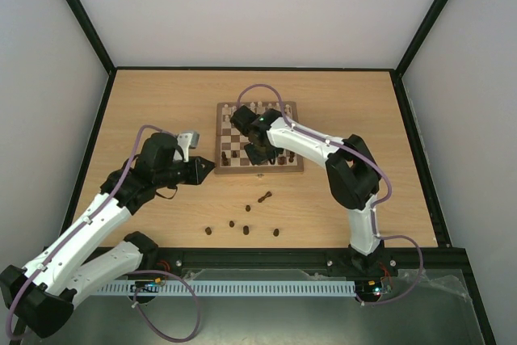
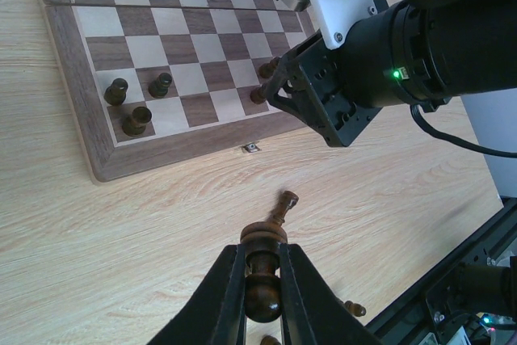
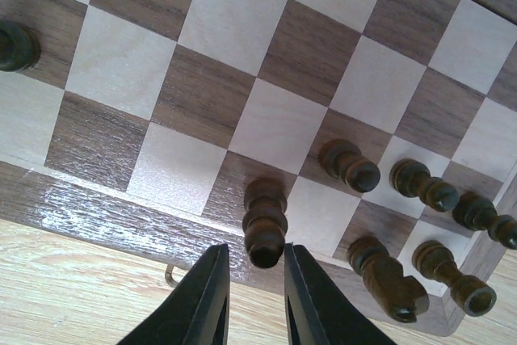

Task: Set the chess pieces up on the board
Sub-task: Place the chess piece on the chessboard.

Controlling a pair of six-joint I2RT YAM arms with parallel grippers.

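The left hand (image 2: 262, 250) is clamped tight on a dark brown chess piece (image 2: 262, 288). Its two fingers pinch the waist, so the wide base pokes out past the tips. That hand is out over the bare tabletop (image 2: 97, 264), short of the board (image 2: 182, 143), whose near border and little metal clasp (image 2: 253, 148) lie ahead of its fingertips. Between the tips and the clasp a fallen piece (image 2: 283, 206) lies on its side on the wood. Further ahead and off to that hand's left, three dark pieces (image 2: 136, 119) stand upright in the board's near corner. The right hand (image 3: 256, 252) is low at the board's near edge, ahead and to the right of the left one. Its fingers are a little apart, with the head of a standing piece (image 3: 265, 220) just between the tips. That piece is upright on a dark square in the row next to the border. A sliver of gap shows between it and one finger, but on the other side I cannot tell whether they touch. To that hand's right, five more pieces (image 3: 424, 183) crowd the corner squares. Beyond it, cream pieces (image 1: 257, 107) line the far rows. Several loose pieces (image 1: 245, 230) lie scattered on the tabletop behind both hands, toward the arm bases.
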